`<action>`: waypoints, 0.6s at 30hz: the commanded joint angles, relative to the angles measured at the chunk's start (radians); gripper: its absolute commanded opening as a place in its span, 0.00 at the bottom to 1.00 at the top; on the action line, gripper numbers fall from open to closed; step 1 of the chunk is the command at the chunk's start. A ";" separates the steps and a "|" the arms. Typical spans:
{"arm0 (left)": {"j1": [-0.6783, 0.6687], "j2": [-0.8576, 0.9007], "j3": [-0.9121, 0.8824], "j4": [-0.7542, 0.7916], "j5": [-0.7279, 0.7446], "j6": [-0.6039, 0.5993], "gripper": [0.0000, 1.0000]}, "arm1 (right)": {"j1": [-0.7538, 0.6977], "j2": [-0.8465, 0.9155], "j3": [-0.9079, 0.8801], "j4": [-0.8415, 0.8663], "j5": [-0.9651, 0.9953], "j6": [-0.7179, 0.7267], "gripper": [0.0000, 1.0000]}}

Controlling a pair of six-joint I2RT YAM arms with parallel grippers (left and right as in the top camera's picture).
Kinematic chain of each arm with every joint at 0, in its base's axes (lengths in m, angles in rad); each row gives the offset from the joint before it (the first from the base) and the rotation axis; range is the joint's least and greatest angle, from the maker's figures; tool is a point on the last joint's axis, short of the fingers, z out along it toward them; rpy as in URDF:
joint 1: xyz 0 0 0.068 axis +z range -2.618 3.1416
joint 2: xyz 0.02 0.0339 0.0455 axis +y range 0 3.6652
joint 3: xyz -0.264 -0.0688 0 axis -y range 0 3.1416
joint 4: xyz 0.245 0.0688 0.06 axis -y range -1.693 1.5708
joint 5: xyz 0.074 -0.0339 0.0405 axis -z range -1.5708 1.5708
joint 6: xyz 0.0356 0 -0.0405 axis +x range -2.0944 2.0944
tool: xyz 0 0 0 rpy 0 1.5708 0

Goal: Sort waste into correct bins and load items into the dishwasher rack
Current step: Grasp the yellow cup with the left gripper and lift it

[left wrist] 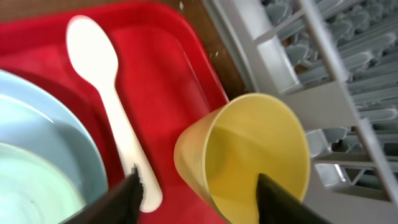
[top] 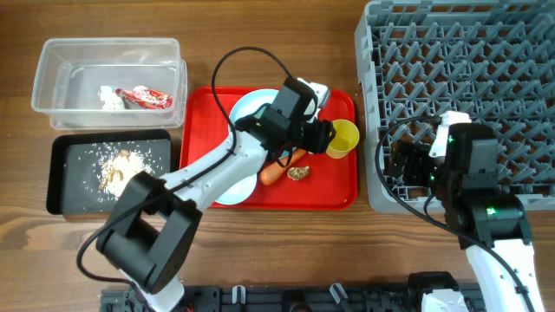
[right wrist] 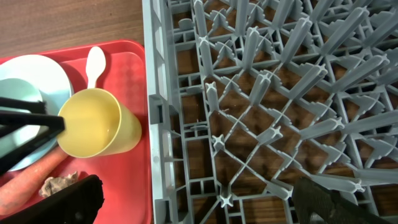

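Your left claw (left wrist: 198, 182) stands open astride one wall of the cup (left wrist: 249, 155). One finger shows against the cup's mouth. The other sits outside, just beside the spoon (left wrist: 93, 56), with a strip of red tray (left wrist: 168, 74) between it and the cup. Only the fingertips show at the bottom edge, so you cannot tell whether the inner one touches the cup.

The cup is at the red tray's right end, next to the rack (top: 468, 52). Whether it stands flat or is tipped is unclear. The outer finger partly covers the end of the spoon's handle.

Left of the spoon, the plate (top: 245, 108) carries a bowl (left wrist: 28, 186). Both are cut off in the wrist view and largely covered by your left arm (top: 217, 169) from overhead.

Your right claw (right wrist: 196, 186) hangs wide open, holding nothing, above the rack's grid, just inside the left wall. Its fingers are cropped at the frame's bottom.

Toward the red tray's near edge, the carrot (top: 273, 173) lies half under the left arm, with the lump (top: 298, 172) just beside it.

Farther left, the black tray (top: 65, 195) holds the scraps (top: 117, 160). Beyond it, the tub (top: 52, 78) holds the wrapper (top: 147, 98) and the tissue (top: 110, 97), which touch. The rack runs out of view at the top and right.
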 commanded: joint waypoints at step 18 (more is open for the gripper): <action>0.024 -0.040 0.011 -0.041 -0.008 -0.056 0.04 | 0.002 0.000 0.026 0.029 0.023 0.006 1.00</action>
